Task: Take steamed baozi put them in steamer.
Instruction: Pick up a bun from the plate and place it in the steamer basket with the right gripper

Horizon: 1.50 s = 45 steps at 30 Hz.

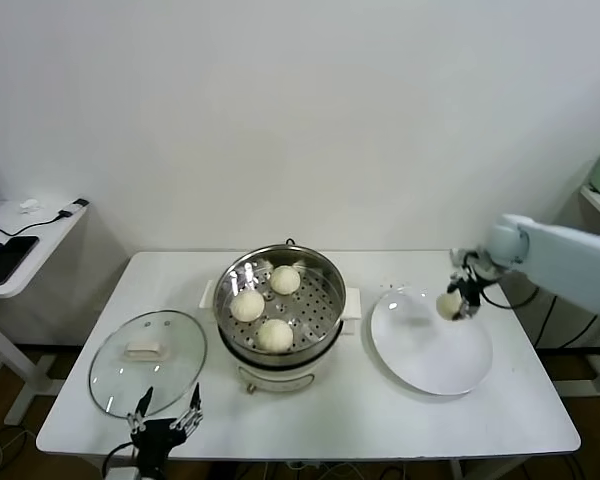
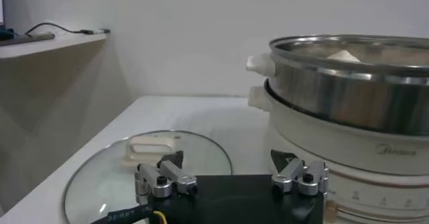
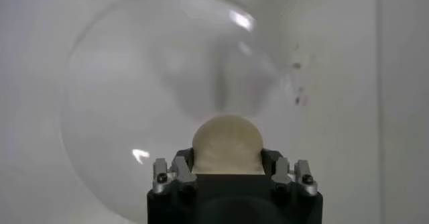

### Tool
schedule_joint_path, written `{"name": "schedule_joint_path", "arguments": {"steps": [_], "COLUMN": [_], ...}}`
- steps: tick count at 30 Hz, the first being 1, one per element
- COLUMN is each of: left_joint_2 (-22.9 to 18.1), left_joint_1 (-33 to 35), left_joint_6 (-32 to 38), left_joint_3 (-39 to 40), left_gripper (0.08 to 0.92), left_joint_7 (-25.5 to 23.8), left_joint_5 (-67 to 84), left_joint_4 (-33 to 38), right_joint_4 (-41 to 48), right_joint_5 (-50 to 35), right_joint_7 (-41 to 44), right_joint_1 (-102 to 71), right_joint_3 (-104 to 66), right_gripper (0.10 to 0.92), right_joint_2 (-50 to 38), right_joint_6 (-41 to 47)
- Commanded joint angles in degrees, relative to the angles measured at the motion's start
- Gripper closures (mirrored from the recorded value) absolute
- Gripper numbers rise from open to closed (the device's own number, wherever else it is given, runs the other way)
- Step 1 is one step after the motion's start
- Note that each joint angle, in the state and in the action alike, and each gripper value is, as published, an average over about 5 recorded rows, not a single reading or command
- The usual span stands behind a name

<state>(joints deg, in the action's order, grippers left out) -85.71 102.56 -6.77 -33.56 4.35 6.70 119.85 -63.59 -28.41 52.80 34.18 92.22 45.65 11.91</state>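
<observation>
Three cream-white baozi (image 1: 247, 305) (image 1: 285, 279) (image 1: 275, 335) lie on the perforated tray of the shiny steamer (image 1: 325, 270) at the table's middle. My right gripper (image 1: 454, 300) is shut on the fourth baozi (image 1: 448, 305) and holds it just above the far part of the white plate (image 1: 440, 360). In the right wrist view the baozi (image 3: 227, 145) sits between the fingers (image 3: 182, 168) over the plate (image 3: 134, 78). My left gripper (image 1: 166, 420) is open and empty at the table's front edge, beside the glass lid; the steamer's wall (image 2: 348, 91) shows in its view.
A round glass lid (image 1: 145, 360) with a white knob lies flat at the front left, also in the left wrist view (image 2: 107, 178). A side desk (image 1: 20, 240) with cables stands far left. The table's right edge lies just beyond the plate.
</observation>
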Motion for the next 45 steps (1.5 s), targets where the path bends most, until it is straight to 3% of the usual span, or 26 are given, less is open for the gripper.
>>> {"name": "schedule_joint_path", "arguments": {"steps": [1, 6, 12, 19, 29, 41, 45], "left_joint_2": [0.0, 0.0, 0.2, 0.0, -0.1, 0.0, -0.1], "left_joint_1": [-0.7, -1.2, -1.2, -1.2, -1.7, -2.1, -2.1], "left_joint_6": [0.0, 0.0, -0.1, -0.1, 0.1, -0.2, -0.4], "left_joint_3": [0.4, 0.9, 1.0, 0.7, 0.9, 0.9, 0.7], "left_gripper": [0.177, 0.177, 0.177, 0.177, 0.177, 0.177, 0.177], "left_joint_7": [-0.1, -0.2, -0.3, -0.2, -0.3, -0.4, -0.4], "left_joint_5": [-0.1, -0.2, -0.1, 0.1, 0.3, 0.4, 0.6], "left_joint_4": [0.3, 0.7, 0.7, 0.5, -0.6, -0.9, -0.6], "right_joint_4": [-20.0, -24.3, -23.9, -17.1, -10.0, -6.9, -6.6], "right_joint_5": [-28.1, -37.0, -40.6, -35.6, -30.0, -28.2, -28.2], "right_joint_7": [-1.5, -5.0, -8.8, -10.9, -11.9, -11.9, -11.6], "right_joint_1": [32.1, 32.7, 26.1, 15.4, 7.0, 4.6, 4.5], "right_joint_3": [17.1, 13.3, 9.2, 8.7, 9.3, 8.4, 7.5], "right_gripper": [0.372, 0.372, 0.372, 0.372, 0.372, 0.37, 0.324], "right_joint_2": [7.8, 14.9, 22.7, 28.8, 29.5, 29.4, 29.2], "right_joint_6": [6.5, 10.1, 12.7, 13.3, 11.9, 10.9, 9.5]}}
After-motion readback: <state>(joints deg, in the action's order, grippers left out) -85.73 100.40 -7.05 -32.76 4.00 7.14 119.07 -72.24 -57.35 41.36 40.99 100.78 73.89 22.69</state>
